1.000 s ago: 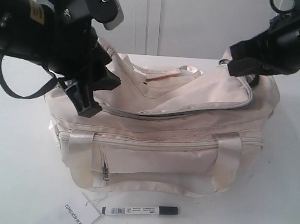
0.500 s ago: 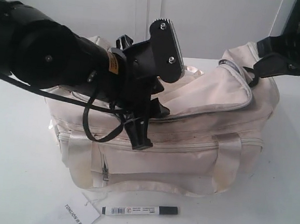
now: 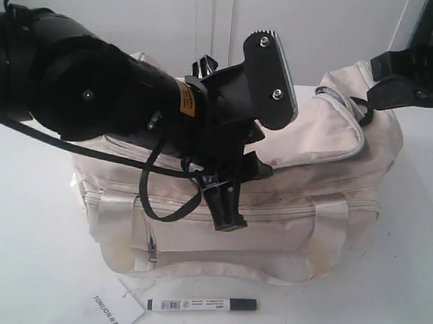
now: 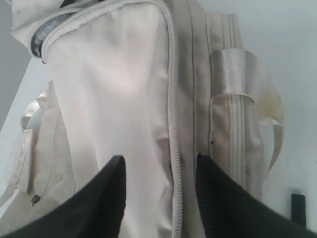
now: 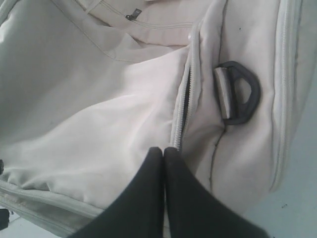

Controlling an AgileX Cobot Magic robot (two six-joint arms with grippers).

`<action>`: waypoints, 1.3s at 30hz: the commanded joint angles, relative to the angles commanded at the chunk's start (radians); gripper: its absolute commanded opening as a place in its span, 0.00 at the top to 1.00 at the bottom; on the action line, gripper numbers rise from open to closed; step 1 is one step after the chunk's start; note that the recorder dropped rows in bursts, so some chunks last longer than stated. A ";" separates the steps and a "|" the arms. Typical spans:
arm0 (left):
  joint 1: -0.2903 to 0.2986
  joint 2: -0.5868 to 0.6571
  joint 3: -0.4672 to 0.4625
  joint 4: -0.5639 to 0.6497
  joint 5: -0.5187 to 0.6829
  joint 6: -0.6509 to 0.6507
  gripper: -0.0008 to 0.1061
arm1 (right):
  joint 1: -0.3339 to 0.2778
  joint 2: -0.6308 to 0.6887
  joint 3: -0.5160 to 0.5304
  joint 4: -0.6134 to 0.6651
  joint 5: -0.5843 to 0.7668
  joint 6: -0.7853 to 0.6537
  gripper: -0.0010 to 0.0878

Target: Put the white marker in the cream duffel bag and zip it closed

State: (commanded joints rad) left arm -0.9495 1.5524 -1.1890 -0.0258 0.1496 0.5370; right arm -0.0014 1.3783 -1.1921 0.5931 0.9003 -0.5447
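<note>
The cream duffel bag stands in the middle of the table, its curved top zipper partly open near the right end. In front of it on the table lies the white marker with its dark cap to the right. My left gripper hangs open over the bag's top front, its jaws on either side of the zipper line and nothing between them. My right gripper is shut at the bag's right end, fingertips closed on nothing.
A white paper tag printed TONLION lies left of the marker. A black ring hangs on the bag's right end. My left arm stretches across the bag's left half and hides it. A white wall stands behind.
My left arm swung right across the bag, its gripper now over the top front. My right gripper moved right.
</note>
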 joint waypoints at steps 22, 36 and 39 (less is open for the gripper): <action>0.031 0.035 0.000 0.087 -0.105 0.070 0.53 | 0.001 0.000 0.000 0.000 -0.004 0.000 0.99; 0.089 0.035 0.000 0.117 0.022 0.129 0.53 | 0.001 0.000 0.000 0.004 -0.005 0.000 0.99; 0.089 0.035 0.000 0.121 0.068 0.161 0.53 | 0.001 0.000 0.000 0.008 -0.007 0.000 0.99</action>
State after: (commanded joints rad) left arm -0.8602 1.5871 -1.1890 0.0951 0.2178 0.6982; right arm 0.0000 1.3783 -1.1921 0.6012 0.8930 -0.5447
